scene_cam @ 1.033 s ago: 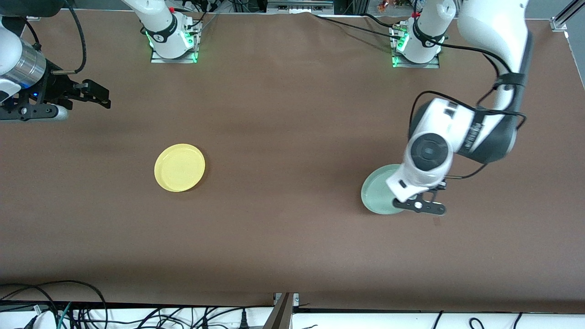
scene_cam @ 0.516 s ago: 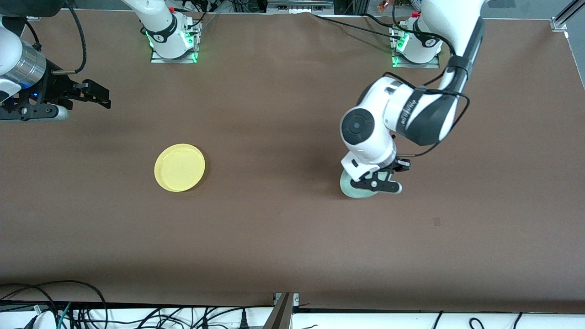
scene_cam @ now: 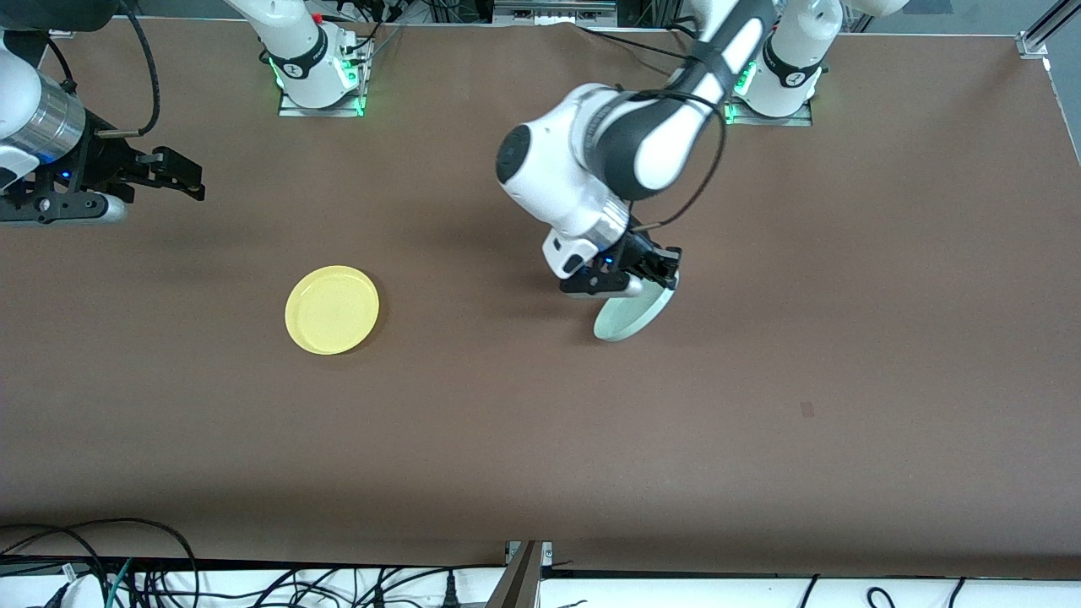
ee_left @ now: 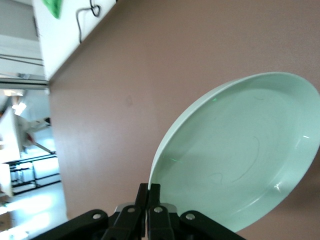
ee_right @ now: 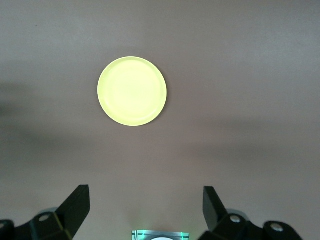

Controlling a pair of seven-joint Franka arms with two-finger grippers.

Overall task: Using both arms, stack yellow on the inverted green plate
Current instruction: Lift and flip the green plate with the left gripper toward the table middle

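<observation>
Both arms are showing glossy white shells over rounded joints. The left arm point(scene_cam: 608, 160) is wearing a dark grey band around its forearm segment, a round black cap on one joint, and a thin black cable looping outside that segment. Its wrist is ending in a silver ring, then a white block and the black left tool point(scene_cam: 667, 274), with a small blue light glowing there. The right arm point(scene_cam: 34, 118) is showing a ribbed silver wrist cylinder, a black cable arching over it, and the black right tool point(scene_cam: 181, 177). Both bases are carrying black collars, red tabs and glowing green lights on metal plates.
</observation>
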